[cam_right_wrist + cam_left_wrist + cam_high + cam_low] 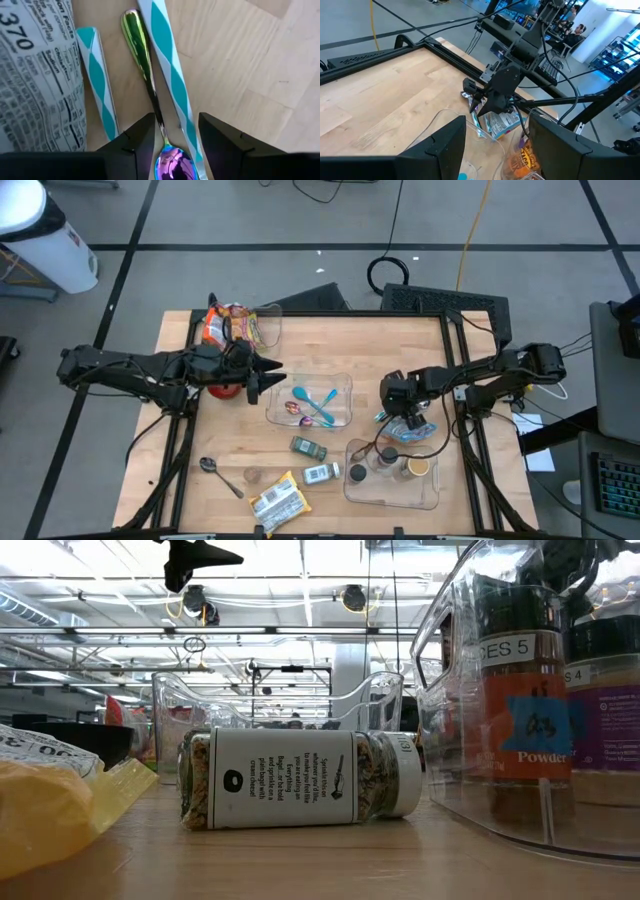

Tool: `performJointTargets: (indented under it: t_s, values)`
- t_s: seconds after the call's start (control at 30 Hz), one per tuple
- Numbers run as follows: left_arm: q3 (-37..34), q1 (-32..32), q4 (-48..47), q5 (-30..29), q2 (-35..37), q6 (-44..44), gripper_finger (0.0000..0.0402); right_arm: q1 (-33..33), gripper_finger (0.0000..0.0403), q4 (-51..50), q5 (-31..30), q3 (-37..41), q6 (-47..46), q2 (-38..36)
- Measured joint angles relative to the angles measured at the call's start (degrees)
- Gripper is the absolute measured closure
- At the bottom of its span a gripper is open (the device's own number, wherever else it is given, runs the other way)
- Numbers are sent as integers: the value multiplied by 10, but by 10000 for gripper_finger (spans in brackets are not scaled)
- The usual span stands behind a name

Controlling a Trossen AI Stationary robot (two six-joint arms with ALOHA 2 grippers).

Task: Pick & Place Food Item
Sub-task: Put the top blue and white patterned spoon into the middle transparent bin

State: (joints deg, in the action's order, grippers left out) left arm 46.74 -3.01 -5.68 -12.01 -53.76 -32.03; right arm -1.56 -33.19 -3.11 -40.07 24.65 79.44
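The right gripper (167, 145) hangs low over a shiny spoon (145, 65) between striped straws (170, 65), fingers part open, gripping nothing that shows; the food packet (412, 426) lies just beside; better to shift onto the packet first; the left gripper (268, 366) waits, open and empty.

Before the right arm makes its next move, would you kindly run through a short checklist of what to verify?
1. Right gripper low over the table, beside the blue-and-white packet: ok.
2. Jaws straddle the iridescent spoon: ok.
3. Spoon actually held: cannot tell.
4. Striped straws lie tight against the spoon, so a clean pick: not ok.
5. Left gripper clear, held above the clear bin: ok.
6. Left jaws open, empty: ok.
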Motion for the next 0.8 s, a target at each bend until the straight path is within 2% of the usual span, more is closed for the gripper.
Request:
performJointTargets:
  t_s: [0.13,0.47,0.8]
  values:
    - [0,0,0,0,0,0,176,0,284,0,1,0,0,0]
    - [0,0,0,0,0,-1,176,-9,387,0,3,0,-43,-1]
    - [0,0,0,0,0,-5,176,-10,389,-32,3,-17,-63,-2]
